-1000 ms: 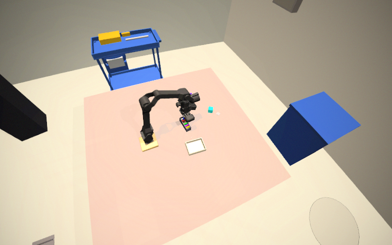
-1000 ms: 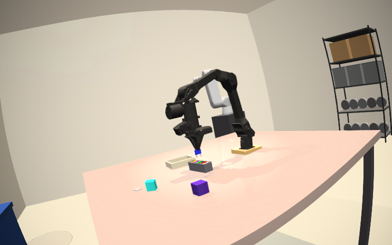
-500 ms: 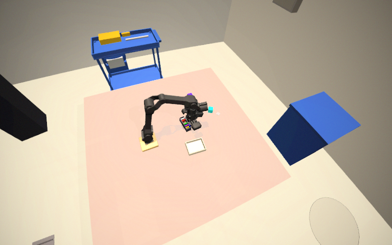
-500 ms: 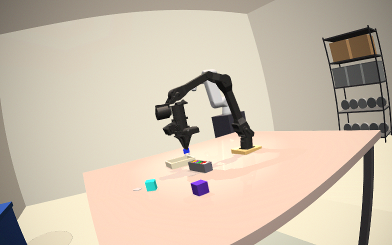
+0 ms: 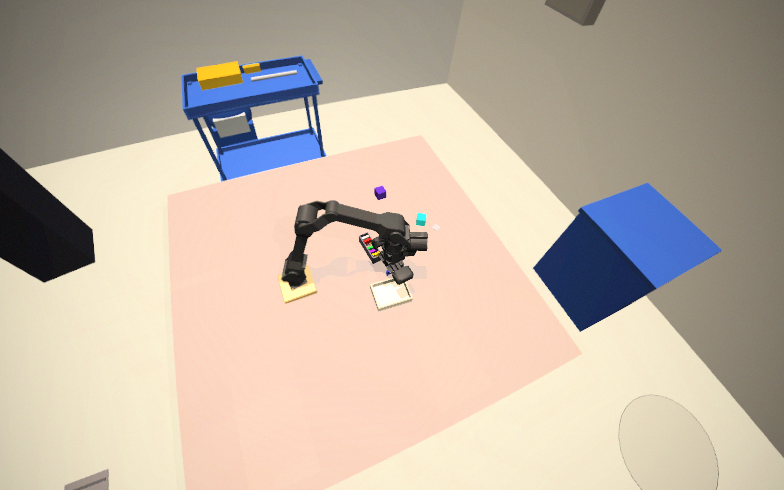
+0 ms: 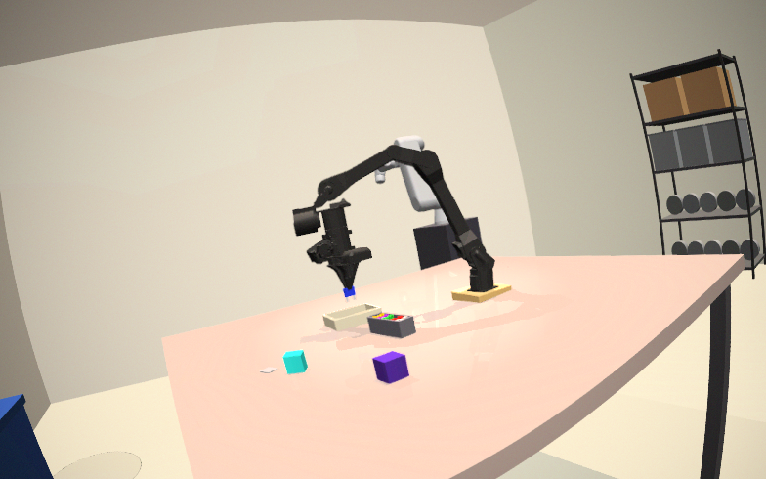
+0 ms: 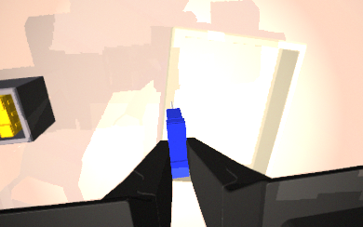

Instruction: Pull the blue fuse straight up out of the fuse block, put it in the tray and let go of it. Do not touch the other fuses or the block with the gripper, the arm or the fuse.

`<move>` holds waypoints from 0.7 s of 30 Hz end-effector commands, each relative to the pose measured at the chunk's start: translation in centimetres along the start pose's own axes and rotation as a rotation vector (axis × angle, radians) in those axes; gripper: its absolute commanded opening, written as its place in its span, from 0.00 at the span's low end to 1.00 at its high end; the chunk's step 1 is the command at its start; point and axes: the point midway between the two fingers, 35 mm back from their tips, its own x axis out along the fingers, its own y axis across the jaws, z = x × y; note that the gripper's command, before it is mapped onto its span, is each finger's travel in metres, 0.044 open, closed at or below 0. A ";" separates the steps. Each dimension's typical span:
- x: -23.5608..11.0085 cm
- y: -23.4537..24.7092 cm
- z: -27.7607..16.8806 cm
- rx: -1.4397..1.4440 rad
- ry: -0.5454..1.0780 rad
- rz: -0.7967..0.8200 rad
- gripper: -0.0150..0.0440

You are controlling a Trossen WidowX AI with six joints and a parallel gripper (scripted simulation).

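Note:
My gripper (image 7: 177, 147) (image 6: 348, 286) (image 5: 397, 276) is shut on the blue fuse (image 7: 176, 137) (image 6: 349, 292) and holds it upright in the air. It hangs above the near left edge of the cream tray (image 7: 288, 84) (image 6: 337, 322) (image 5: 383, 300). The grey fuse block (image 6: 392, 327) (image 5: 367, 245) stands beside the tray with several coloured fuses in it. In the wrist view only the block's end (image 7: 33, 109) with a yellow fuse (image 7: 6, 116) shows at the left edge. The fuse is clear of the block.
A cyan cube (image 6: 295, 361) (image 5: 420, 218) and a purple cube (image 6: 391, 367) (image 5: 379, 192) lie on the pink table. A small white chip (image 6: 269, 370) lies near the cyan cube. The arm's base stands on a tan plate (image 6: 480, 293) (image 5: 297, 288).

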 end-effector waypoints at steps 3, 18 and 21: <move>0.1 -4.1 -1.6 0.000 0.005 -0.005 0.25; 1.4 -4.6 -1.7 0.000 0.005 -0.006 0.25; 1.9 -4.6 -1.7 0.000 0.005 -0.006 0.25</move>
